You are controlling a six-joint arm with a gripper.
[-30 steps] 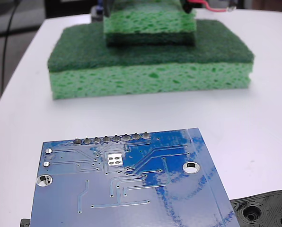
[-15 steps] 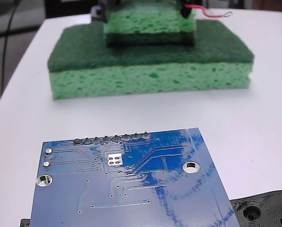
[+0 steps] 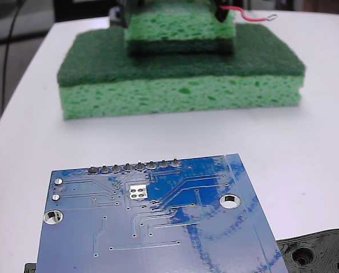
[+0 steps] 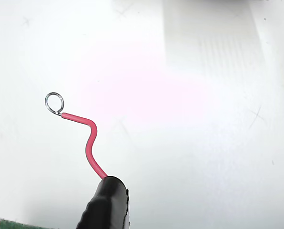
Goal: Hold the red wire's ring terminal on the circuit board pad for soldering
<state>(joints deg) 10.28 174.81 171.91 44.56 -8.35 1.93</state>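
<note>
The fixed view sits low at the glossy blue rectangular circuit board [image 3: 152,219]; the wrist view looks down close on the thin curved red wire [image 4: 87,138] (shared by both).

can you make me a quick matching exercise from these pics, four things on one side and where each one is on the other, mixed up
Things:
1. ring terminal
2. circuit board
3. pad
4. small sponge

Places:
A. stacked on the large sponge
B. nearest the fixed camera, on the white table
C. at the free tip of the red wire
D. on the board, just below its row of solder bumps

Pairs: 1-C, 2-B, 3-D, 4-A
</note>
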